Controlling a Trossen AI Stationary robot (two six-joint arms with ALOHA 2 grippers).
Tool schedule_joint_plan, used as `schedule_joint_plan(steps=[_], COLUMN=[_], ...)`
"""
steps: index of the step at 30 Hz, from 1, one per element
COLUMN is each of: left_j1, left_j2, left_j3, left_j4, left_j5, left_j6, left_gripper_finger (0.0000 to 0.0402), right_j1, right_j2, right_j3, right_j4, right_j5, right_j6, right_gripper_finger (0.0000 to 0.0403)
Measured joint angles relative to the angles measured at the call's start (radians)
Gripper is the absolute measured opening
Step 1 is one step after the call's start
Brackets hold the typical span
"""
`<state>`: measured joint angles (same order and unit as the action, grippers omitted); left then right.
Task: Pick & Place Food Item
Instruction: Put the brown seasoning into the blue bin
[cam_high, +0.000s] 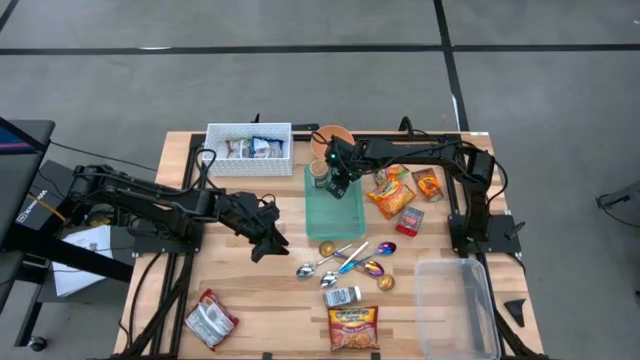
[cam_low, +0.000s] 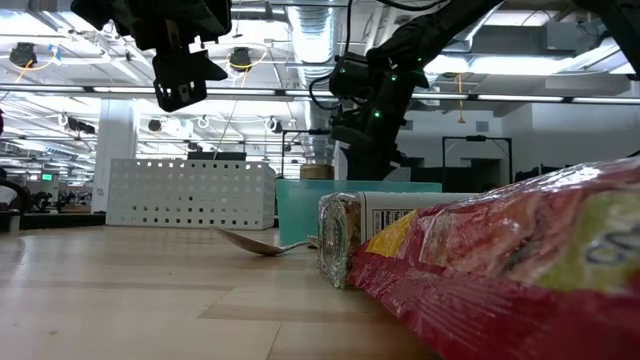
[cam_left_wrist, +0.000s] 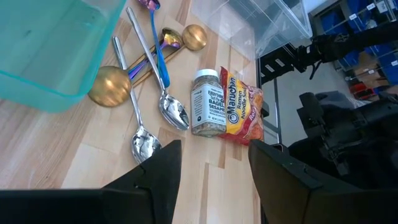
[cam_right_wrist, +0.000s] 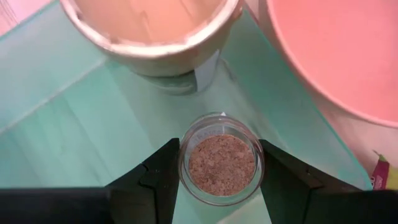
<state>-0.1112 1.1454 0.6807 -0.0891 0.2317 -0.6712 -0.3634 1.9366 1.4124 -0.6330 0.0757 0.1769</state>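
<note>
Hovering left of the green tray (cam_high: 345, 215), the left gripper (cam_high: 268, 240) has its fingers spread around nothing. Over the tray's far end, the right gripper (cam_right_wrist: 217, 163) pinches a clear-topped jar (cam_right_wrist: 222, 160) beside a wider, tan-lidded one.

Bare worktop (cam_high: 260, 290) open under the left hand (cam_high: 262, 240), spoons (cam_high: 335, 262) crowding the centre, ramen packet (cam_high: 353, 327) and seasoning jar (cam_high: 343, 296) (touching) nearer the front edge
</note>
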Motion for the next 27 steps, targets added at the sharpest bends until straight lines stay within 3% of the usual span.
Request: schedule_joint_plan(steps=[27], left_j1=[-0.037], left_j2=[0.000], left_j3=[0.000], left_j4=[0.000], left_j5=[0.001], left_j6=[-0.022], left_gripper_finger=[0.0182], right_j1=[-0.019], right_j2=[0.064], right_j3=[0.000], right_j4=[-0.009], right_j5=[-0.026], right_j6=[-0.012], right_gripper_finger=[0.0173])
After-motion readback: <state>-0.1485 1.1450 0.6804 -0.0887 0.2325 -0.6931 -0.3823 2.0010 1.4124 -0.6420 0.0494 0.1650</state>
